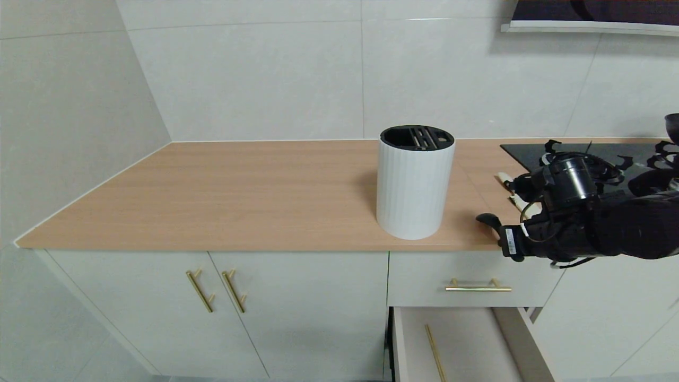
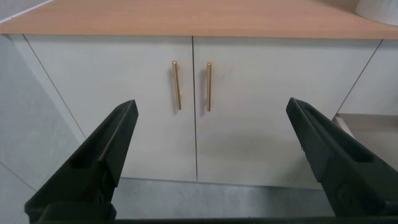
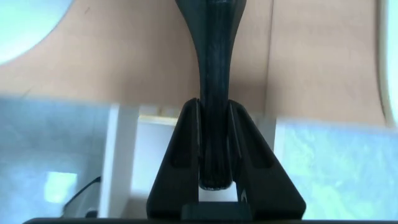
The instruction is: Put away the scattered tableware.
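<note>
**Black-handled utensil in hand, holder just beside**

The black-handled utensil [image 3: 211, 43] is clamped between the fingers of the right end effector [image 1: 504, 233]. It sits above the front edge of the surface [image 1: 238, 196], with its dark end poking out toward the white holder [image 1: 415, 185]. The arm hides the far end, so I cannot tell what kind of utensil it is.

The step in hand looks like carrying it to storage, most likely the open drawer. To do that well:
- Keep the grip firm, since the fingers close on a narrow, smooth shaft.
- Bring the utensil out past the front edge and line it up over the open drawer.
- Come down from above, clear of the holder; it is tall and a sideways nudge could tip or slide it.
- Let go only once the utensil is down inside the drawer.
- Swing the arm with care, because a pale-handled utensil [image 1: 504, 179] lies on the surface just behind it, partly hidden.

The holder stands upright near the front of the surface. Its black top is cut with several slots, and nothing sticks up out of them.

Below the surface, the open drawer [image 1: 456, 339] is pulled out. The part in view is pale inside, with a thin gold bar across it that I cannot identify. The drawer above it [image 1: 472, 273] is closed.

The left end effector [image 2: 210, 118] hangs low in front of the cabinet doors [image 2: 249, 93], fingers spread wide and holding nothing.
</note>
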Available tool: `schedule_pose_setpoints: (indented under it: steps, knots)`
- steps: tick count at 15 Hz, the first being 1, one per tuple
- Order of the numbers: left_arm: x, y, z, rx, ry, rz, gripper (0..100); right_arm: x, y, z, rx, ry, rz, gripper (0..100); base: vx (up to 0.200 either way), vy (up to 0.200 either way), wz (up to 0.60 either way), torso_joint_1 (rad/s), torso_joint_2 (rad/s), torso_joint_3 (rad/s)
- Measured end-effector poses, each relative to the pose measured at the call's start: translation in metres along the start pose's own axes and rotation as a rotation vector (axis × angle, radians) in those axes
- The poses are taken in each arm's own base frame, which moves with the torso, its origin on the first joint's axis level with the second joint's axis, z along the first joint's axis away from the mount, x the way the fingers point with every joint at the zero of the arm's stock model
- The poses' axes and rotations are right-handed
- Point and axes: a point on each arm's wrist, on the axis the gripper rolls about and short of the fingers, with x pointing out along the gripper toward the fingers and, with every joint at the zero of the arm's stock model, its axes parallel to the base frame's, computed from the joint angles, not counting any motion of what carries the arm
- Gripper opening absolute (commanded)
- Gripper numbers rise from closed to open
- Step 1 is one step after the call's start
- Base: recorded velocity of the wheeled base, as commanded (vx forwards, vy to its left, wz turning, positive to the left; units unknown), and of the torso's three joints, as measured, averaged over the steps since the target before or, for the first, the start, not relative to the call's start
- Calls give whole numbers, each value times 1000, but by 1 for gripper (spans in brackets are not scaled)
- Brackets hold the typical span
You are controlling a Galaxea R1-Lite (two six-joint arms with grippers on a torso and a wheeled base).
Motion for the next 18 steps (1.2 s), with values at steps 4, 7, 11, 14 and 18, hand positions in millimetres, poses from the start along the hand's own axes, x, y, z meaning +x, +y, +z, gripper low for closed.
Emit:
schedule_pose_setpoints:
  steps: [4, 7, 11, 14, 18]
  knots:
    - [0, 0, 0, 0, 0, 0, 100, -37, 2, -16, 13, -24, -9, 0, 0, 0, 0, 0, 0, 0]
    - [0, 0, 0, 0, 0, 0, 100, -53, -2, -30, 31, -23, -7, 0, 0, 0, 0, 0, 0, 0]
    - [0, 0, 0, 0, 0, 0, 100, -58, -5, -43, 31, 0, -10, 0, 0, 0, 0, 0, 0, 0]
    - [0, 0, 0, 0, 0, 0, 100, -60, -6, -49, 21, 13, -12, 0, 0, 0, 0, 0, 0, 0]
    - [0, 0, 0, 0, 0, 0, 100, -64, -8, -53, 3, 14, -5, 0, 0, 0, 0, 0, 0, 0]
